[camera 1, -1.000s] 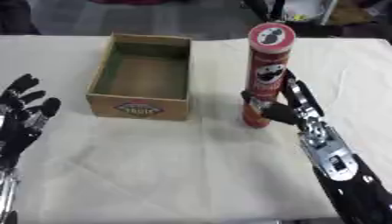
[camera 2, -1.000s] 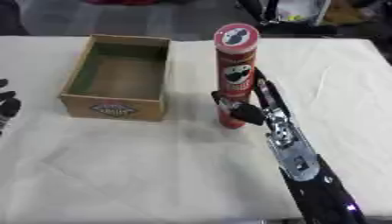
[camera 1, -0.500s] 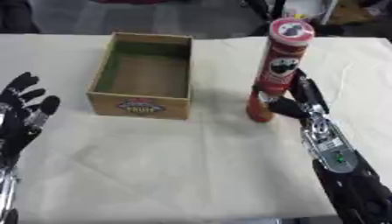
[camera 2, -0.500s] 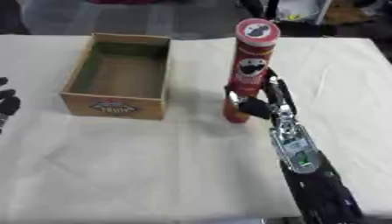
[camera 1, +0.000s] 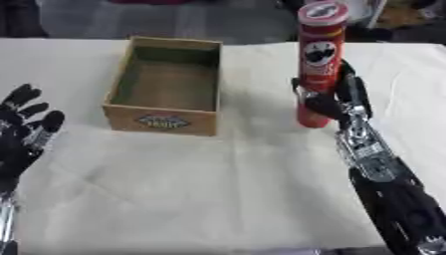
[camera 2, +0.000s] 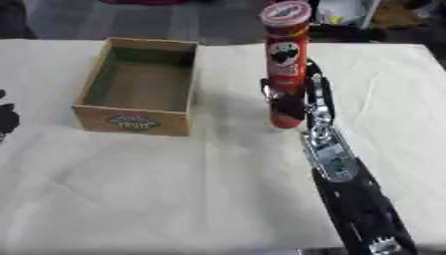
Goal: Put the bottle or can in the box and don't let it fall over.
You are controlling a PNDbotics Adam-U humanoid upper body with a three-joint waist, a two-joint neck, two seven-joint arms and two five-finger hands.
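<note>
- A bench [camera 1: 200,189] draped in a creased off-white cloth fills most of the frame; its far edge runs along the top, and dark, indistinct shapes of the room lie beyond it.
- Left of centre, in the upper half of the frame, a shallow wooden box [camera 1: 167,84] sits open on the cloth, a small oval label on its near wall. Its brown floor shows bare, with nothing inside it.
- To the right of the box and well apart from it, a tall red can [camera 1: 317,64] stands upright in the upper right of the frame, outside the box. It is a slim tube with a pale lid on top and a white-and-black printed face partway down its side; the lower part is plain red.
- The right hand [camera 1: 340,102] comes up from the lower right corner on a black and silver arm and grasps the can low on its body, dark fingers [camera 2: 280,102] curled round the front of the tube and the rest of the hand behind it.
- Whether the base of the can touches the cloth or is lifted just clear cannot be told.
- The left hand [camera 1: 24,132] rests at the left edge of the frame, released, fingers spread and pointing up, holding nothing and well apart from the box.
</note>
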